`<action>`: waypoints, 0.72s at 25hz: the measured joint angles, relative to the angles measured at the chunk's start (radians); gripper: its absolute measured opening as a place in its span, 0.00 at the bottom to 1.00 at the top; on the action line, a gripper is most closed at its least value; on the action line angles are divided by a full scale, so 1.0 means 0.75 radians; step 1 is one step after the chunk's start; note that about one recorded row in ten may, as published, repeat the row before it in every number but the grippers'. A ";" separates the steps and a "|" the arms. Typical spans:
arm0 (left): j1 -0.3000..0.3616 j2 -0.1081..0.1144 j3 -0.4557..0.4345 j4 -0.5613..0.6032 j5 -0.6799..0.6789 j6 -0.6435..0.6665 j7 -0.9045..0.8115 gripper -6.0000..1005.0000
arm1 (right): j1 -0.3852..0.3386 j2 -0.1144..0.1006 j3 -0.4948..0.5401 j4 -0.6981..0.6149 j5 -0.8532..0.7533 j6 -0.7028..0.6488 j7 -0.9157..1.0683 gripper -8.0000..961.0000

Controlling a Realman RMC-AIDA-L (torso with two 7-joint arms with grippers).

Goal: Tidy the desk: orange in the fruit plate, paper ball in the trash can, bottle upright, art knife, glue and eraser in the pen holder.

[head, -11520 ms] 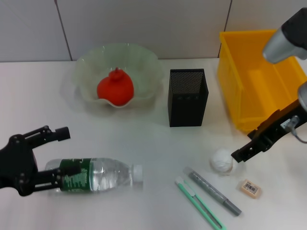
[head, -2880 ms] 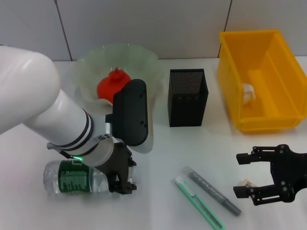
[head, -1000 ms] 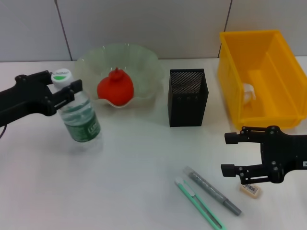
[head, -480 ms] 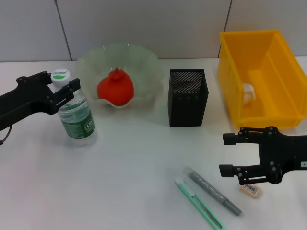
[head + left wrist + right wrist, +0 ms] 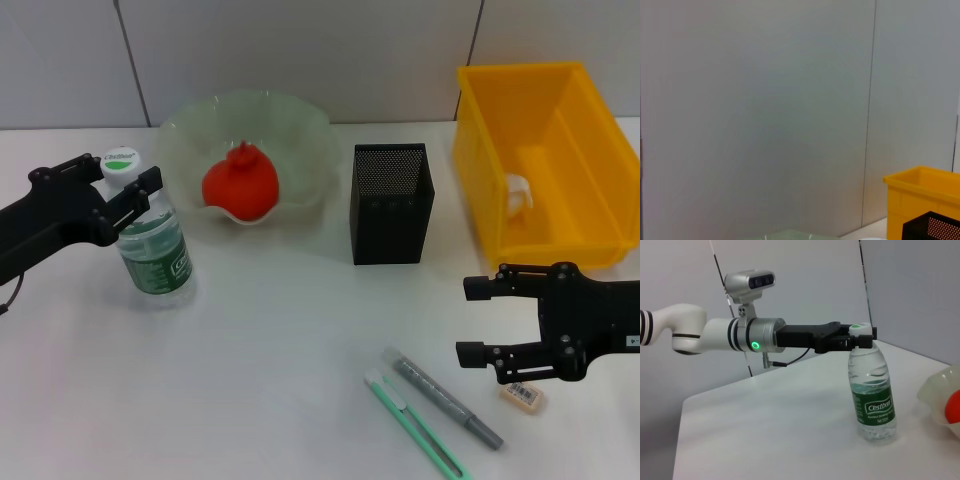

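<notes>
The bottle is being held upright on the surface at its neck by the left gripper's clenched jaws. The right gripper's jaws are being kept spread beside the eraser.

Just a plain white table under everything, with a grey panelled wall right behind it.

The right gripper covers part of the eraser, and its arm runs out of the head view at the right edge. The near finger of the left gripper hides part of the bottle neck. The yellow trash can is cut at the right edge, and its near wall hides part of the paper ball.
</notes>
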 joint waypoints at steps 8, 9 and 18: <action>-0.006 0.000 0.001 -0.059 -0.017 0.006 0.025 0.50 | 0.005 0.002 -0.001 0.000 0.000 0.000 0.000 0.85; -0.008 0.000 0.001 -0.063 -0.017 0.006 0.026 0.52 | 0.006 0.002 -0.002 0.000 0.000 0.000 0.000 0.85; 0.001 0.003 -0.033 -0.064 -0.039 0.085 0.026 0.73 | 0.009 0.002 -0.001 0.008 0.000 -0.006 0.000 0.85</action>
